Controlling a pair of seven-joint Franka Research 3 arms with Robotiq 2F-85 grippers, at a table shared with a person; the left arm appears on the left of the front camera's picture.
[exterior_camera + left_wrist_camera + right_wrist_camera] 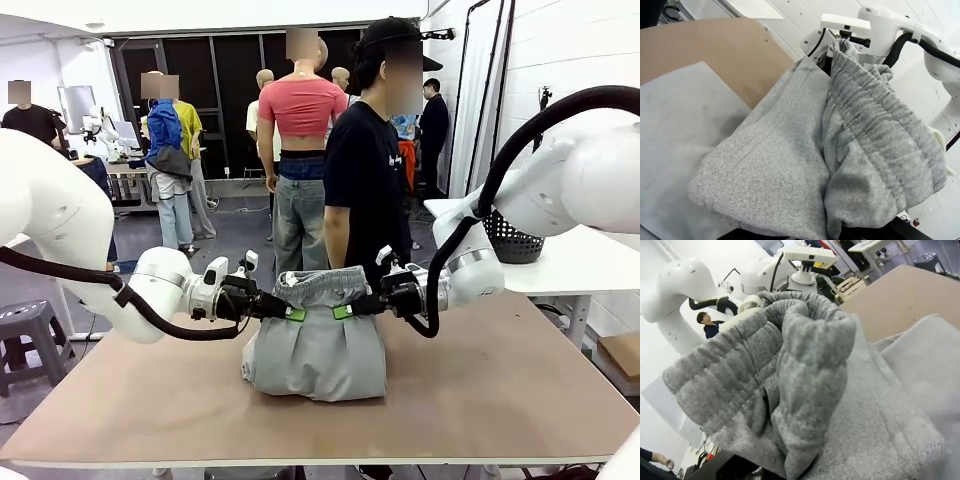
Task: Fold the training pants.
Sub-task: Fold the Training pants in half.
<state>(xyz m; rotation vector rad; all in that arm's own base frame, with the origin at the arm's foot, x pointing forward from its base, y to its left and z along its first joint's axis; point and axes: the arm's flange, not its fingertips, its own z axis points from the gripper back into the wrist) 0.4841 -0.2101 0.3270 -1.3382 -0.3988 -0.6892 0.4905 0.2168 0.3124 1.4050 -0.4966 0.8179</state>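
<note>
While the left gripper [292,313] has its jaws pinching the cloth below the gathered waistband, the light grey training pants [318,350] hang bunched between both arms, their lower part resting on the brown counter [500,390]. Opposite, the right gripper [344,311] has its jaws pinching the cloth below the waistband on the other side.
</note>
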